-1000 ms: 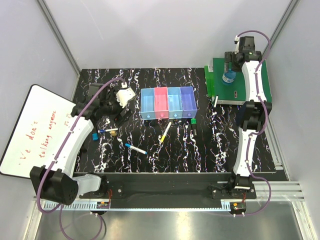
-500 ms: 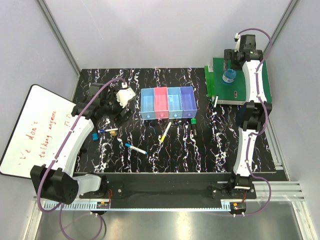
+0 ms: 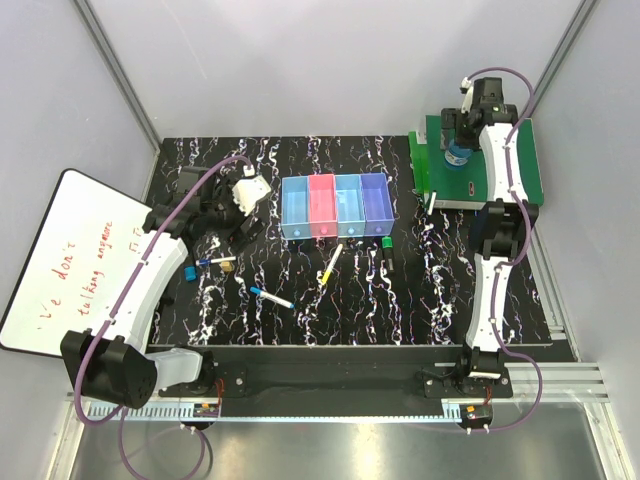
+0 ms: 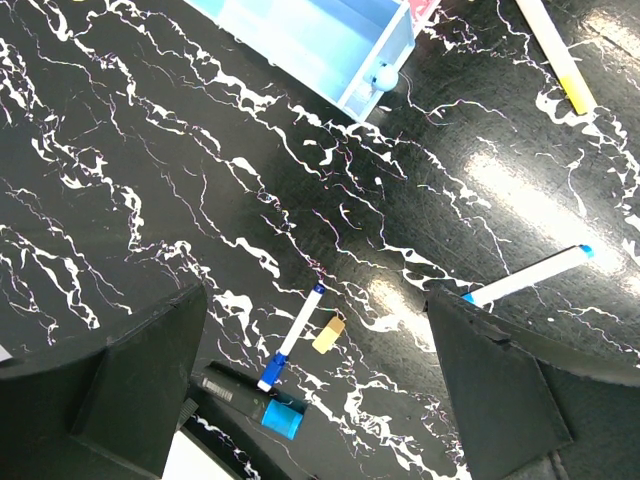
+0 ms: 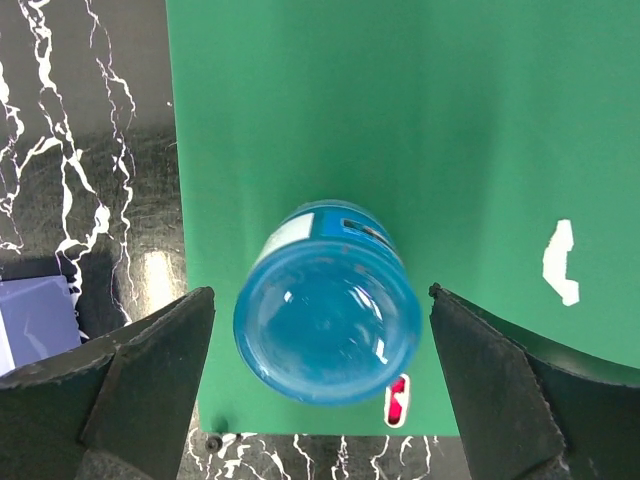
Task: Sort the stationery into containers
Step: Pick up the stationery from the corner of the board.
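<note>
Seen from overhead with the arm bases at 6 o'clock, the right gripper [image 3: 462,135] hangs over the green folder [image 3: 520,170] at about 1 o'clock on the table. Its jaws are spread wide and straddle the round blue object [image 5: 325,330], which stands upright on the folder. The wrist view shows a sliver of green between the object and the left finger, and barely any gap at the right finger, so nothing is pinched. The left gripper [image 4: 315,300] is also released, jaws wide apart and empty, hovering over the marbled black table [image 3: 430,290] at about 9 o'clock. Below it lie a slim blue-tipped pen [image 4: 292,335], with the tiny black-gold piece [image 4: 328,335] just beside it, and a dark marker with a blue cap [image 4: 255,400] at 7 o'clock of the pen. The containers [image 3: 335,205] sit at the table's centre in a joined row — light blue, pink, light blue, purple from 9 to 3 o'clock. The loose stationery lies mostly on their 6 o'clock side. The yellow-and-white pen [image 3: 331,265] is slanted just below the row, and the blue-capped white marker [image 3: 271,297] is further toward 7 o'clock. The green-capped dark marker [image 3: 386,246] is under the purple bin, and the small grey-white stick [image 3: 429,203] is at 3 o'clock, by the folder's edge. A whiteboard [image 3: 70,250] with red writing leans off the table at 9 o'clock.
</note>
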Controlling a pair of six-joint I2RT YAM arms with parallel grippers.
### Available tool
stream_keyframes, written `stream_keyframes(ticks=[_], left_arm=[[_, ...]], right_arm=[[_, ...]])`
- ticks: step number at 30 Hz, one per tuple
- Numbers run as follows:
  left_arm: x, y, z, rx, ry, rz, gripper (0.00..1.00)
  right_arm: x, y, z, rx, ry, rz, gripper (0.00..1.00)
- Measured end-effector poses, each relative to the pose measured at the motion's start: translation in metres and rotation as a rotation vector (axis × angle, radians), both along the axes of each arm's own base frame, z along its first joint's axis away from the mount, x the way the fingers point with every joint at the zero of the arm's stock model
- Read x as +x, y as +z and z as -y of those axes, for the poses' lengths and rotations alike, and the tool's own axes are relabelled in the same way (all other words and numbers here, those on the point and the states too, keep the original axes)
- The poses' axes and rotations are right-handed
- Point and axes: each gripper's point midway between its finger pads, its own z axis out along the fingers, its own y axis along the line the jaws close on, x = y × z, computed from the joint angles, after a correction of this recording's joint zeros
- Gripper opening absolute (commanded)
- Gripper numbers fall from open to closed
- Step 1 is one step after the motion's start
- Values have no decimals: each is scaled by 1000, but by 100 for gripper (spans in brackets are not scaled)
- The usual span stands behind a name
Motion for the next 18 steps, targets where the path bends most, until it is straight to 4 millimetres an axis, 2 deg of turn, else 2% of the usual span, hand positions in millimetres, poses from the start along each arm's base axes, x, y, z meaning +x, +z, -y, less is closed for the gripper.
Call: stream_keyframes(ticks=[4,14,17,18], left_arm=[[0,0,0,4,-2,2,99],[1,0,-1,9,1,3,99],[1,0,-1,9,2,3,99],[1,0,-2,10,2,3,99]], right_arm=[[0,-8,-6,6,13,-16,92],[0,-8,-8,0,19,-16,79],[0,-8,-7,-7,15,-17,71],[0,-8,-6,-10,11,-18,65]])
